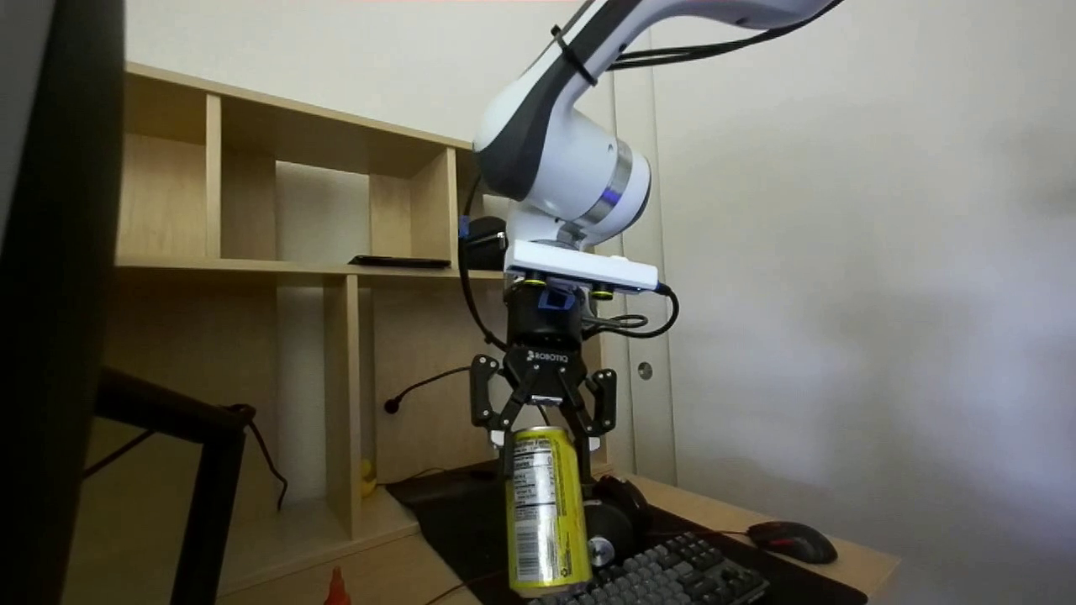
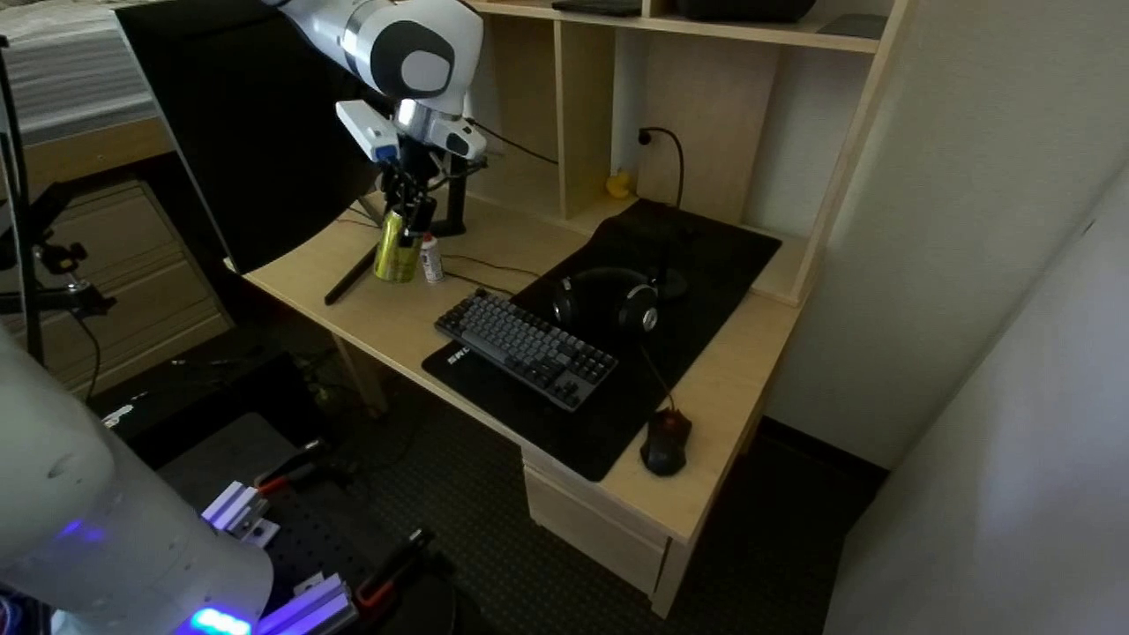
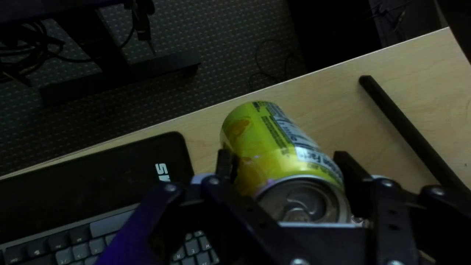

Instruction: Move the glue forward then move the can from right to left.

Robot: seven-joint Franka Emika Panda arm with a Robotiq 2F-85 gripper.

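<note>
Gripper (image 1: pixel 546 462) clasping glossy yellow-green can (image 2: pixel 394 257) (cylindrical, silvery-topped) | in an exterior view, can at left of pale wooden desk (image 2: pixel 379 319), just left of slim, red-tipped glue bottle (image 2: pixel 431 262) | resting or lifted: cannot tell

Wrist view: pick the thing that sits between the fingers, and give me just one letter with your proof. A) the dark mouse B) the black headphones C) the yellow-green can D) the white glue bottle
C: in the wrist view, the fingers flank the yellow-green can on both sides.
</note>
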